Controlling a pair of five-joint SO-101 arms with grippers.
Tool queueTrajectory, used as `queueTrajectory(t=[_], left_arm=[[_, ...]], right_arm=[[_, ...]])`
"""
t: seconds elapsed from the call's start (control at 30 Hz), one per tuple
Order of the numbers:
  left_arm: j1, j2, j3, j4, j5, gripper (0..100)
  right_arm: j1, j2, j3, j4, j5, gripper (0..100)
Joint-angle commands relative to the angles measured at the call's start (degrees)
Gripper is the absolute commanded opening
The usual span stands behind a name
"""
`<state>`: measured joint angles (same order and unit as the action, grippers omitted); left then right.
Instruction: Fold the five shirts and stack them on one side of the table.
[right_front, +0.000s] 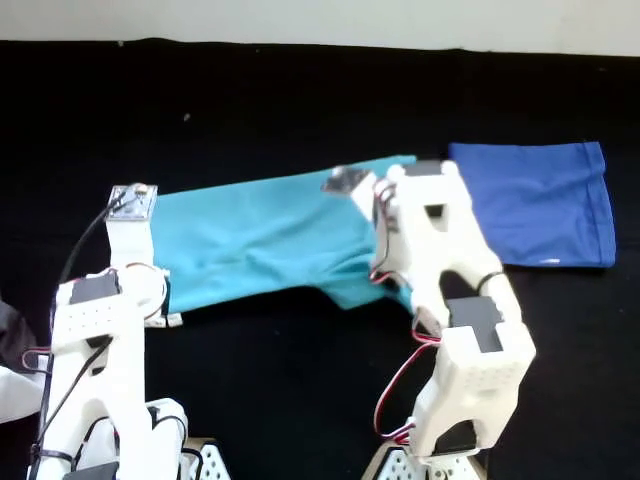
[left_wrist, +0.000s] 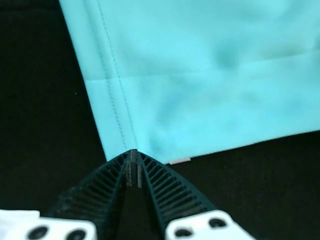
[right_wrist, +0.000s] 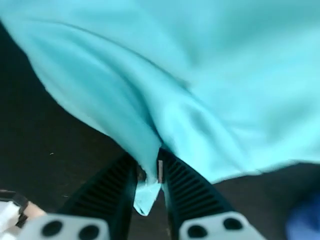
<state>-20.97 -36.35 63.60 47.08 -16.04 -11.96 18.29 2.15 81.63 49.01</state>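
left gripper (left_wrist: 132, 167) pinches the teal shirt (right_front: 250, 235) at its nine o'clock hem by an unreadable tag (left_wrist: 179, 161), right gripper (right_wrist: 149, 175) clamps its four o'clock fold.

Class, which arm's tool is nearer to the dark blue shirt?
Right. The right tool grips the teal shirt at its end near the dark blue shirt; the left tool pinches the teal shirt's opposite corner, farther away.

A teal shirt (right_front: 250, 235), spread out long and somewhat wrinkled, lies at the centre with its length running from nine o'clock across toward three o'clock, and a blue shirt (right_front: 540, 205), folded into a flat rectangle, lies near its end at three o'clock.
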Motion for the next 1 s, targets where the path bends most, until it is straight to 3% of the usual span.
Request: queueTrajectory(t=[0.0,0.27,0.6,0.67,0.83,0.97], left_arm=[[0.7,-1.2,1.8,-3.9,0.4,1],[1.3,-1.7,13.2,-15.8,0.3,1],[2.2,-1.3,13.1,-15.9,0.3,1],[2.2,-1.3,13.1,-15.9,0.3,1],[2.2,-1.2,13.1,-15.9,0.3,1],[2.2,-1.2,13.1,-15.9,0.3,1]], right_arm=[[1.4,-1.7,-9.4,1.8,0.5,0.5],[1.2,7.3,-24.0,1.5,0.4,0.5],[0.1,25.1,-47.7,6.4,0.1,1.0],[0.2,27.3,-53.0,7.1,-3.7,3.6],[0.3,31.5,-64.5,6.2,-14.8,21.1],[0.4,35.9,-70.6,2.9,-20.1,23.5]])
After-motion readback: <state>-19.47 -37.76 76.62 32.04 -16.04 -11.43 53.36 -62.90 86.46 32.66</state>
